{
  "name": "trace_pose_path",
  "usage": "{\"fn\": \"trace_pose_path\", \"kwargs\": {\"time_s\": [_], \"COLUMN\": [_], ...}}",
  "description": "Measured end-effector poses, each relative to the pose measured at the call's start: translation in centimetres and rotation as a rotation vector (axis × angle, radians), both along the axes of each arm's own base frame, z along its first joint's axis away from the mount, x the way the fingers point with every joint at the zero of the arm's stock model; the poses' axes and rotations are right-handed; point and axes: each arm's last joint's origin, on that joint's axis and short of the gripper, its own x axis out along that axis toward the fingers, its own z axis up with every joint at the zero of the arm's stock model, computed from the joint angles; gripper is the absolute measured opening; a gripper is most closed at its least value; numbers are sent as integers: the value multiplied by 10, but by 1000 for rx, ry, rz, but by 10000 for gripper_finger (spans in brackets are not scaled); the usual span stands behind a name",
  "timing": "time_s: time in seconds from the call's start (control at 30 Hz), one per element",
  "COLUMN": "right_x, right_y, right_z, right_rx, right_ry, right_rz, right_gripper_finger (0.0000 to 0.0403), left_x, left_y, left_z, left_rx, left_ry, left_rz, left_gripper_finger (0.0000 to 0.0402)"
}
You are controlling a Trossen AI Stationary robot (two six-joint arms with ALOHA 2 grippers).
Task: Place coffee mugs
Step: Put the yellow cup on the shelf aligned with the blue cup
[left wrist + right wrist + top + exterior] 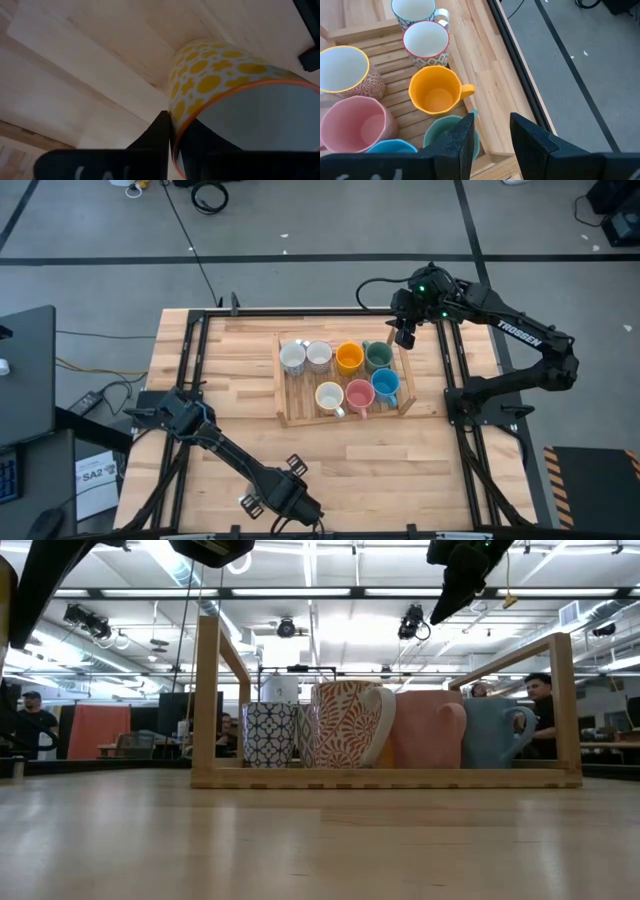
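A mug [215, 80], white with yellow dots and an orange rim, stands on the table near its front edge. My left gripper [174, 122] is shut on it and hides it in the high view [287, 500]. Several more mugs stand in the slatted wooden tray [283, 385] mid-table: two whitish ones [305, 356], orange [349, 358], green [378, 356], cream [330, 396], pink [360, 394] and blue [386, 386]. My right gripper [405, 335] hangs open above the tray's far right corner, with nothing between its fingers [490, 130]. My left gripper has the dotted mug's wall at the rim [176, 131] between its two fingers, one finger outside [160, 135] and one inside the cup [200, 145]. The fingers come from above, pointing down. The mug's base rests on the table, as far as shows.
The tray has raised wooden rails [205, 690] around it. Black metal frame bars [190, 380] run along the table's left and right sides. Bare wood lies between the tray and the front edge. People sit in the room beyond the table [540, 700].
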Motion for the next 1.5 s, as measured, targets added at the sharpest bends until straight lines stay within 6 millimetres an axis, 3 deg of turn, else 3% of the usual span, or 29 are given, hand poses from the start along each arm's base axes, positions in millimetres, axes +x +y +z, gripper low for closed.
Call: {"fn": "trace_pose_path", "kwargs": {"time_s": [0.33,0.57,0.9,1.17,1.5], "right_x": [-5,-18,-35,-43,-49], "right_y": [3,12,28,47,63], "right_z": [4,15,27,32,37], "right_rx": [5,-24,25,44,35], "right_ry": [-26,-72,-173,-196,-222], "right_rz": [-18,-18,89,180,259], "right_gripper_finger": [131,131,131,131,131], "left_x": [0,17,54,72,81], "left_y": [6,21,83,143,193], "left_z": [4,36,85,88,88], "left_rx": [19,-32,-154,-183,-179], "left_ry": [2,-83,-218,-185,-203], "left_rz": [110,291,668,1036,1057], "left_gripper_finger": [28,28,29,29,29]}}
